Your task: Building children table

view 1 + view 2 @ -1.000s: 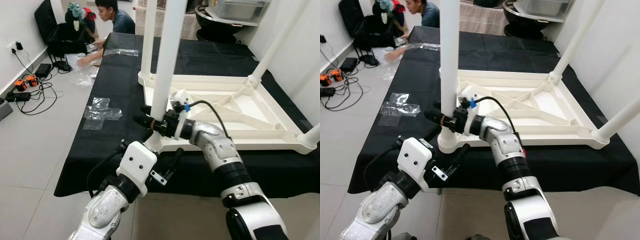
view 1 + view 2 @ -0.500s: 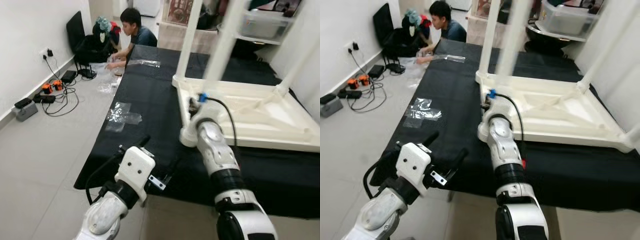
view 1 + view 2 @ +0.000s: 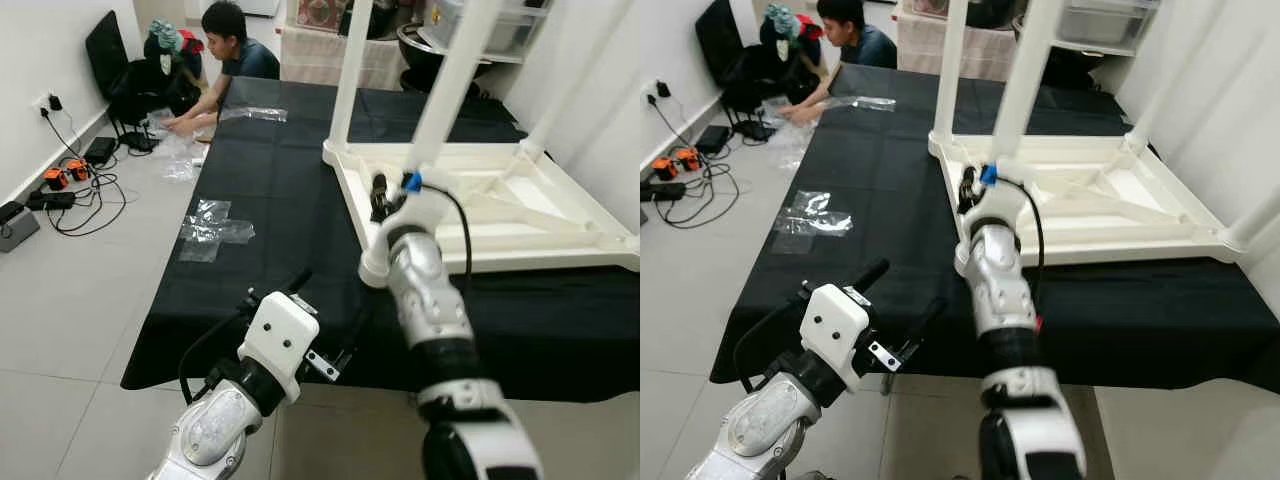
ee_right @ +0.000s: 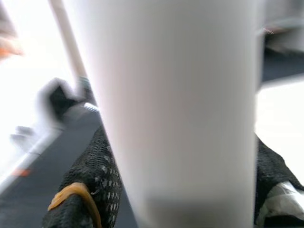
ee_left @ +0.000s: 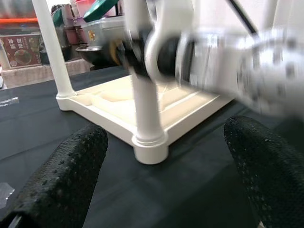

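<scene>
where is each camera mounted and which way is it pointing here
Left and right eye views: on the head, looking forward and down at the upturned white table on the black cloth; both silver arms show.
Left wrist view: along the left gripper, its black fingers apart, facing the near table leg.
Right wrist view: on the right gripper, fingers either side of that leg, very close.
Shared: the near leg and the right gripper appear in the eye views and the left wrist view.
</scene>
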You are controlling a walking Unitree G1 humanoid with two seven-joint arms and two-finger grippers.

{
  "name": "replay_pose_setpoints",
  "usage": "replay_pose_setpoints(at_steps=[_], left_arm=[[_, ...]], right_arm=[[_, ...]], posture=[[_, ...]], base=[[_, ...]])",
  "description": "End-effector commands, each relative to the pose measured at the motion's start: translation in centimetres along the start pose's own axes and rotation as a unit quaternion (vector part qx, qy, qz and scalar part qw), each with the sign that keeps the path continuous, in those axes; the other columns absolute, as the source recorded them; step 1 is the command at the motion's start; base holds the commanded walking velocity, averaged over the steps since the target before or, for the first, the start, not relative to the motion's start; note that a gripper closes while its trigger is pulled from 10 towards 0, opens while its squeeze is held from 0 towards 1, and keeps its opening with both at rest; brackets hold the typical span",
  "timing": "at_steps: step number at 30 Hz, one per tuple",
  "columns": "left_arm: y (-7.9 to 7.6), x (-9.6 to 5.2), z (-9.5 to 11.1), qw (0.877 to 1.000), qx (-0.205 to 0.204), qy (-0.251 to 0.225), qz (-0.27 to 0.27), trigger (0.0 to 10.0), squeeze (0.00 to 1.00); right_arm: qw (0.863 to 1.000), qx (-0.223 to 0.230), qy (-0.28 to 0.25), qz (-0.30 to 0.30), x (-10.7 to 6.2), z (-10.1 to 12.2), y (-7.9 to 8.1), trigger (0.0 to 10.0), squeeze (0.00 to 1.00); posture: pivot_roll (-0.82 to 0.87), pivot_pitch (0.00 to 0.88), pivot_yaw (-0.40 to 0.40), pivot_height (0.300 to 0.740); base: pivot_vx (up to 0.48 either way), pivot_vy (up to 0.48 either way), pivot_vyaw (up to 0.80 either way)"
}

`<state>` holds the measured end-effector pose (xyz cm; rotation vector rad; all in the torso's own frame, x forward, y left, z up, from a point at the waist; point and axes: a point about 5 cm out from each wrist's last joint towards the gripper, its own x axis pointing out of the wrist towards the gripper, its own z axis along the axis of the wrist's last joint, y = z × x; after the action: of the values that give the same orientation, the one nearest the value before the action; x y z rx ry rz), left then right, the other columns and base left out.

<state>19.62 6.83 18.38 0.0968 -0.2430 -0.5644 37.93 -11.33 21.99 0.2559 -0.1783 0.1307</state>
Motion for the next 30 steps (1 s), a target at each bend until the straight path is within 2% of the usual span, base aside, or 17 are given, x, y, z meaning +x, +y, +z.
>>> replay_pose_setpoints(at_steps=[1,4,7,8,9,10,11,14,16,17,20,24,25,26,27,29,30], left_arm=[[-0.1,0.0,-0.2,1.000,-0.004,0.002,-0.001,10.0,0.00],[-0.2,0.0,-0.3,1.000,-0.005,0.002,-0.004,10.0,0.00],[-0.1,0.2,-0.2,1.000,-0.003,0.000,-0.004,10.0,0.00],[-0.1,0.2,-0.2,1.000,-0.003,0.000,-0.004,10.0,0.00],[-0.1,0.2,-0.2,1.000,-0.002,0.000,-0.004,10.0,0.00],[-0.1,0.2,-0.1,1.000,-0.002,0.000,-0.004,10.0,0.00],[-0.1,0.2,-0.1,1.000,-0.002,0.000,-0.004,10.0,0.00],[0.0,0.2,-0.2,1.000,0.000,0.000,-0.003,10.0,0.00],[0.1,0.2,-0.2,1.000,0.000,0.000,-0.003,10.0,0.00],[0.1,0.1,-0.2,1.000,0.000,0.000,-0.002,10.0,0.00],[0.0,0.1,-0.2,1.000,0.000,0.000,-0.002,10.0,0.00],[0.1,0.1,-0.2,1.000,0.000,0.001,-0.002,10.0,0.00],[0.1,0.1,-0.2,1.000,0.000,0.001,-0.002,10.0,0.00],[0.1,0.1,-0.2,1.000,0.000,0.001,-0.002,10.0,0.00],[0.1,0.1,-0.2,1.000,0.000,0.001,-0.002,10.0,0.00],[0.1,0.1,-0.2,1.000,0.000,0.001,-0.002,10.0,0.00],[0.0,0.2,-0.2,1.000,-0.001,0.001,-0.002,10.0,0.00]], right_arm=[[0.996,0.030,0.023,0.077,0.1,-0.3,1.3,10.0,0.00],[0.982,0.012,0.087,0.169,-0.3,-1.4,1.8,10.0,0.00],[0.939,-0.013,0.174,0.298,-2.1,-3.5,2.2,10.0,0.00],[0.939,-0.013,0.174,0.298,-2.1,-3.5,2.2,10.0,0.00],[0.916,-0.012,0.183,0.356,-3.0,-3.7,2.5,10.0,0.00],[0.902,-0.010,0.182,0.391,-3.4,-3.8,2.7,10.0,0.00],[0.902,-0.010,0.182,0.391,-3.4,-3.8,2.7,10.0,0.00],[0.865,0.006,0.183,0.467,-4.1,-4.2,3.5,10.0,0.00],[0.865,-0.003,0.171,0.472,-3.7,-4.6,4.1,10.0,0.00],[0.869,-0.009,0.176,0.462,-3.5,-4.9,4.2,0.0,0.00],[0.870,-0.014,0.190,0.454,-3.4,-5.2,4.2,0.0,0.00],[0.934,-0.047,0.195,0.295,-1.6,-5.9,2.7,0.0,0.00],[0.942,-0.049,0.193,0.271,-1.4,-5.9,2.4,0.0,0.00],[0.958,-0.057,0.178,0.218,-0.9,-5.6,1.8,0.0,0.00],[0.958,-0.057,0.178,0.218,-0.9,-5.6,1.8,0.0,0.00],[0.971,-0.063,0.161,0.166,-0.6,-5.2,1.3,0.0,0.00],[0.981,-0.070,0.152,0.094,-0.5,-4.9,0.6,0.0,0.00]], posture=[[0.09,0.028,-0.121,0.740],[0.08,0.029,-0.123,0.740],[0.08,0.028,-0.122,0.740],[0.08,0.028,-0.122,0.740],[0.09,0.028,-0.122,0.740],[0.09,0.028,-0.122,0.740],[0.09,0.028,-0.122,0.740],[0.09,0.032,-0.120,0.740],[0.09,0.030,-0.120,0.740],[0.10,0.031,-0.121,0.740],[0.10,0.031,-0.121,0.740],[0.10,0.032,-0.121,0.740],[0.10,0.032,-0.121,0.740],[0.09,0.033,-0.123,0.740],[0.09,0.033,-0.123,0.740],[0.09,0.033,-0.123,0.740],[0.09,0.033,-0.120,0.740]], base=[[0.000,0.000,0.00],[0.000,0.000,0.00],[0.000,0.000,0.00],[0.000,0.000,0.00],[0.000,0.000,0.00],[0.000,0.000,0.00],[0.000,0.000,0.00],[0.000,0.000,0.00],[0.000,0.000,0.00],[0.000,0.000,0.00],[0.000,0.000,0.00],[0.000,0.000,0.00],[0.000,0.000,0.00],[0.000,0.000,0.00],[0.000,0.000,0.00],[0.000,0.000,0.00],[0.000,0.000,0.00]])
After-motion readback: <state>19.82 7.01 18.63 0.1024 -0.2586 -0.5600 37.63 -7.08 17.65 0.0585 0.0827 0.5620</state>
